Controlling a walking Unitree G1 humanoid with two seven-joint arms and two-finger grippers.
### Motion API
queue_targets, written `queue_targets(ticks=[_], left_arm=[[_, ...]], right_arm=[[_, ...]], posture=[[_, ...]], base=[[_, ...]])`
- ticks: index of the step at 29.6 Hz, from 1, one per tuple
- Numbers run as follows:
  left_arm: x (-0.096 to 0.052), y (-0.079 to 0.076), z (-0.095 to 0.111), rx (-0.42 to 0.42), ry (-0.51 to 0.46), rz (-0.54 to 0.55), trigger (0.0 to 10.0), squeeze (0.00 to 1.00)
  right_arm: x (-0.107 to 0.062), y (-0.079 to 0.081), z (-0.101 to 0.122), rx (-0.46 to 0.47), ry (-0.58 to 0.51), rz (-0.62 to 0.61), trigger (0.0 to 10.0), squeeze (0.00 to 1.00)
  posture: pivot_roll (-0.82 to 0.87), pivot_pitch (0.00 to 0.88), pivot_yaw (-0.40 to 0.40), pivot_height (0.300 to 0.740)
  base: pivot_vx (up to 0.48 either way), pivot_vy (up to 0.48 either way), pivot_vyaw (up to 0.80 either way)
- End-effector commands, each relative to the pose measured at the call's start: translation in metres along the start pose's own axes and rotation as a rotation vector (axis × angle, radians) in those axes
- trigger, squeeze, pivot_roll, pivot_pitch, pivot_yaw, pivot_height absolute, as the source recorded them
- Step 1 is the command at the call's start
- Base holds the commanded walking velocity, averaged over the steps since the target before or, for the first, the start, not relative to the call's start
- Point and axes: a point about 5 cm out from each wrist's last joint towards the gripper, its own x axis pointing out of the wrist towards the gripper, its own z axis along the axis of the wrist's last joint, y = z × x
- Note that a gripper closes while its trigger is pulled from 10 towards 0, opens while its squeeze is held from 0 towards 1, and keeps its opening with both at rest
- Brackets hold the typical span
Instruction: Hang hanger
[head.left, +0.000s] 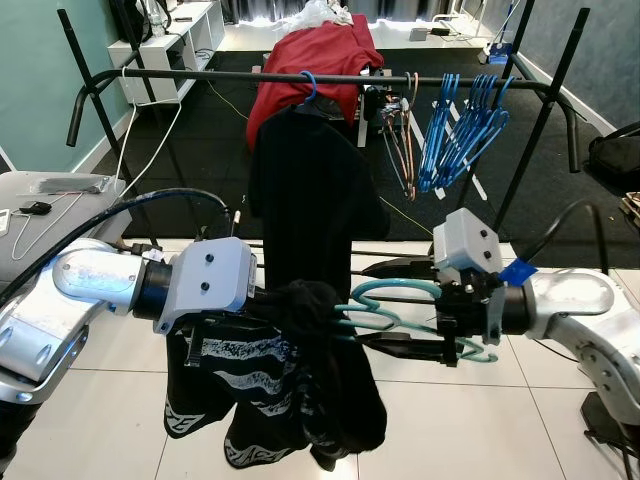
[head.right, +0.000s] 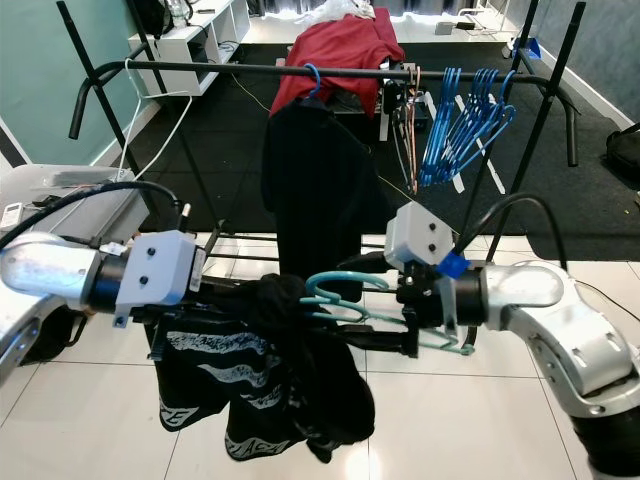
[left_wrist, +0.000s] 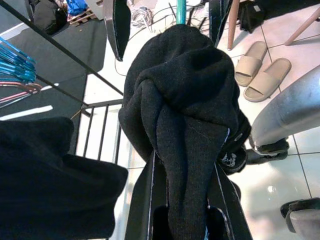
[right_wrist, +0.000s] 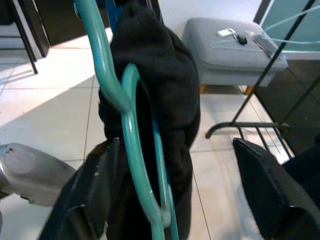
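Note:
A teal hanger (head.left: 385, 305) lies level between my two grippers, below and in front of the black clothes rail (head.left: 430, 78). A black printed garment (head.left: 300, 380) is bunched over its left end and hangs down. My left gripper (head.left: 300, 312) is shut on that bunched cloth (left_wrist: 185, 100). My right gripper (head.left: 365, 305) is open, its fingers (right_wrist: 95, 190) wide apart above and below the hanger (right_wrist: 127, 140), which rests against one finger. On the rail hang a black shirt (head.left: 310, 190) on a blue hanger and a bunch of blue hangers (head.left: 460, 130).
A red garment (head.left: 315, 60) lies behind the rail. A grey padded stool (head.left: 60, 190) stands at the left and a white shelf unit (head.left: 170, 45) at the back left. A black bag (head.left: 615, 155) sits at the right. Sandals (left_wrist: 262, 70) lie on the tiles.

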Motion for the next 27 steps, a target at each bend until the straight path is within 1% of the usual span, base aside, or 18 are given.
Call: queue_targets(ticks=[1, 8, 19, 25, 26, 27], left_arm=[[0.003, 0.001, 0.008, 0.034, -0.027, -0.014, 10.0, 0.0], [0.003, 0.002, 0.009, 0.039, -0.031, -0.015, 10.0, 0.0], [0.004, 0.005, 0.012, 0.048, -0.036, -0.013, 10.0, 0.0], [0.009, 0.009, 0.016, 0.059, -0.07, 0.019, 10.0, 0.0], [0.01, 0.011, 0.017, 0.024, -0.096, 0.03, 10.0, 1.0], [0.01, 0.011, 0.017, 0.024, -0.096, 0.03, 10.0, 1.0]], right_arm=[[0.005, 0.002, -0.001, 0.006, 0.0, 0.015, 0.0, 0.0], [0.007, 0.001, -0.002, 0.007, -0.007, 0.004, 0.0, 0.0], [0.005, -0.001, -0.002, 0.001, 0.0, -0.011, 0.0, 0.0], [0.008, -0.002, 0.0, -0.008, -0.018, -0.031, 0.0, 0.0], [0.009, -0.002, 0.001, -0.011, -0.026, -0.039, 0.0, 0.0], [0.009, -0.002, 0.001, -0.011, -0.026, -0.039, 0.0, 0.0]], posture=[[-0.1, 0.051, 0.011, 0.74], [-0.1, 0.054, 0.013, 0.74], [-0.1, 0.054, 0.012, 0.74], [-0.1, 0.05, 0.013, 0.74], [-0.09, 0.048, 0.019, 0.74], [-0.09, 0.048, 0.019, 0.74]], base=[[0.0, 0.0, 0.0], [0.0, 0.0, 0.0], [0.0, 0.0, 0.0], [0.0, 0.0, 0.0], [0.0, 0.0, 0.0], [0.0, 0.0, 0.0]])
